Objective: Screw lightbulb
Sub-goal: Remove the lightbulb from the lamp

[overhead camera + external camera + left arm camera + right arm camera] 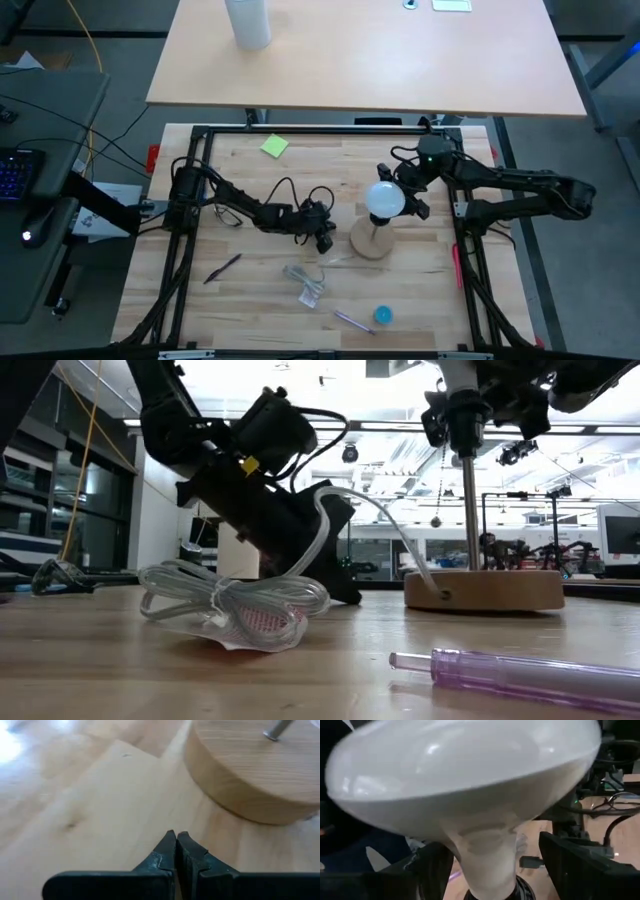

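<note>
**Bulb seated on socket, right tool released between turns**

The screwing step is judged to be in hand. The lightbulb (385,199) is seen standing upright on top of the lamp stand, its globe up and its cone neck running down into the black socket (492,894). The stand's thin metal post (468,490) is fixed in a round wooden base (372,241) resting on the worktop (250,300).

The right tool (398,190) is placed around the bulb at neck height. Its fingers (582,865) are spread wide, one on each side of the neck, and a gap is visible on both sides in the right wrist view, so nothing is gripped. This is read as a re-grip pause between twists, not as a finished task; how far the thread is seated cannot be told, as the screw base is hidden in the socket.

The left tool (176,851) is shut on nothing, its tips pressed together just beside the edge of the wooden base, low over the worktop. Whether it touches the base cannot be told. It is judged to be stationed there to steady the stand.

Next move, as judged: the right tool's fingers are to be closed on the neck or lower globe, gently, since frosted glass is slippery and fragile, then the wrist is to be rotated in the tightening direction with the bulb kept in line with the post. A tilted pull could cross the thread or tip the stand.
</note>
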Tool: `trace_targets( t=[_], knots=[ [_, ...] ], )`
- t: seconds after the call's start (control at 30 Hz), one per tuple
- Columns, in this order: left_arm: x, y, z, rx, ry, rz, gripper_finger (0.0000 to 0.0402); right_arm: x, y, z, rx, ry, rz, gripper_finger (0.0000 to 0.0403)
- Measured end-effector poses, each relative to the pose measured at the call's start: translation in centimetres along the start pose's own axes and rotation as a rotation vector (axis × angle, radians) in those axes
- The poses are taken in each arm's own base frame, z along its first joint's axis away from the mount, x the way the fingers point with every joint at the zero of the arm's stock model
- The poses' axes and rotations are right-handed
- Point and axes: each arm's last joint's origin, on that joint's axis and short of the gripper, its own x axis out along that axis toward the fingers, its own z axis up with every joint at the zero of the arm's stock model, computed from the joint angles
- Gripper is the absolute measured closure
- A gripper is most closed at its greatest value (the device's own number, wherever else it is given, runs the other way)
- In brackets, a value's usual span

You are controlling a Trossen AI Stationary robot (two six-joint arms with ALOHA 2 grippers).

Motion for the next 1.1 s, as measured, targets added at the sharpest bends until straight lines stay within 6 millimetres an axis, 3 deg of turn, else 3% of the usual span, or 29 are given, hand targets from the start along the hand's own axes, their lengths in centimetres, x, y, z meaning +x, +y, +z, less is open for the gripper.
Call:
trace_targets(
  t=[0.2,0.43,0.63,0.8,1.1],
  knots=[
    [-1.2,-0.3,2.2,-0.046,-0.131,-0.022,0.0401,0.0,0.0,-0.2,-0.016,0.014,-0.004,0.0121],
    [-3.3,-2.5,5.9,-0.154,-0.399,-0.261,0.0401,0.0,-0.1,-0.4,0.0,0.026,-0.014,0.0121],
    [-3.1,-5.6,7.6,-0.025,-0.347,-0.317,0.0401,-0.1,0.0,-0.4,0.001,0.03,-0.048,0.0121],
    [-0.4,-7.4,6.9,0.046,-0.3,-0.332,0.0401,-0.3,0.2,-0.3,-0.026,0.028,-0.096,0.0121],
    [4.8,-6.6,2.5,-0.039,-0.203,-0.245,0.0401,-0.7,1.1,-0.4,0.014,0.06,-0.132,0.0121]
  ],
)
